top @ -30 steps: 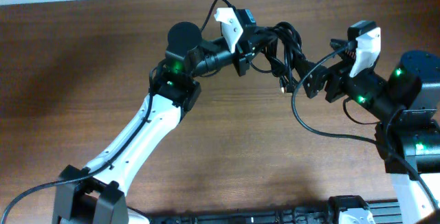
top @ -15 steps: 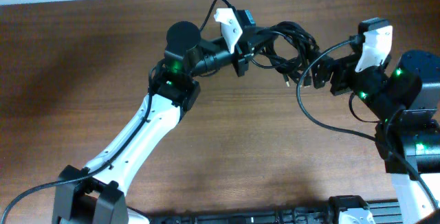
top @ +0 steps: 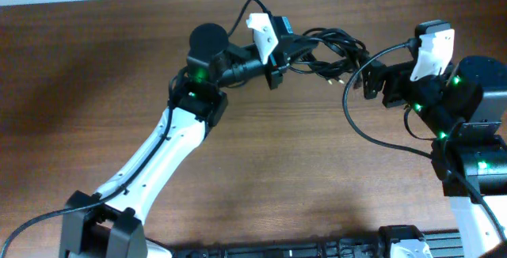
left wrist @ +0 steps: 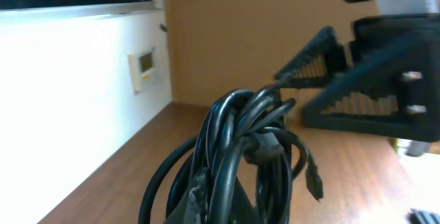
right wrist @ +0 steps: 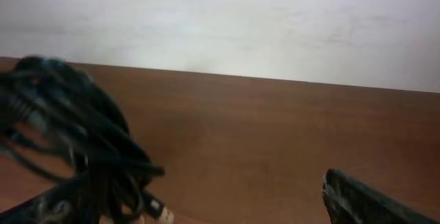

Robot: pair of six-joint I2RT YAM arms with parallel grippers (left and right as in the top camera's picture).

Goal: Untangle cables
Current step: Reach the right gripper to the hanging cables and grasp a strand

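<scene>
Black cables (top: 337, 56) tight within left gripper (top: 297, 51) (grip unclear for right gripper (top: 358, 73)), above wooden table (top: 277, 155)

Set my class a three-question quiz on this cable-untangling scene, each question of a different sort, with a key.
1. True or false: the cables lie spread out flat on the table.
2. In the left wrist view, what dangles from the bundle? A) a small plug B) a key C) a ribbon
3. Fill in: every cable in the bundle is coloured ____.

Key
1. False: the left claw holds them bunched up above the table.
2. A
3. black
</scene>
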